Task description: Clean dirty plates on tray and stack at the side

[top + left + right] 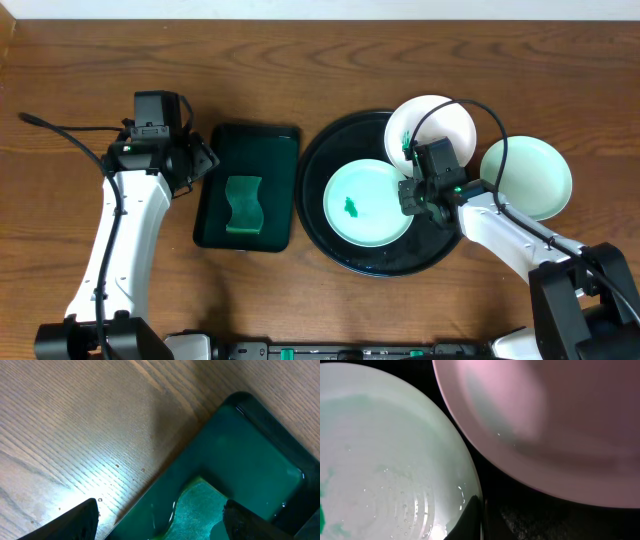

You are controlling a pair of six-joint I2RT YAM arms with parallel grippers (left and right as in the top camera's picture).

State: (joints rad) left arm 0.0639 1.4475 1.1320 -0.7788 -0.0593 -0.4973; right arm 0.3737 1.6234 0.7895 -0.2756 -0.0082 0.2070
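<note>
Mint-green plates [375,190] [526,177], two; white plate [450,128], one.

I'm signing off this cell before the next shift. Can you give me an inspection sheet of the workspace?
Surface: wooden table, brown grain.
Job's things: mint plate with a green smear in the black tray; white plate overlapping its far rim; second mint plate on the table, right of the tray.
Cleaning tool: green sponge in the rectangular tray.
Grippers: left gripper open at the rectangular tray's edge; right gripper at the mint plate's rim, jaws unclear.
Cables: black cable on the left arm.
Surroundings: nothing seen.
</note>
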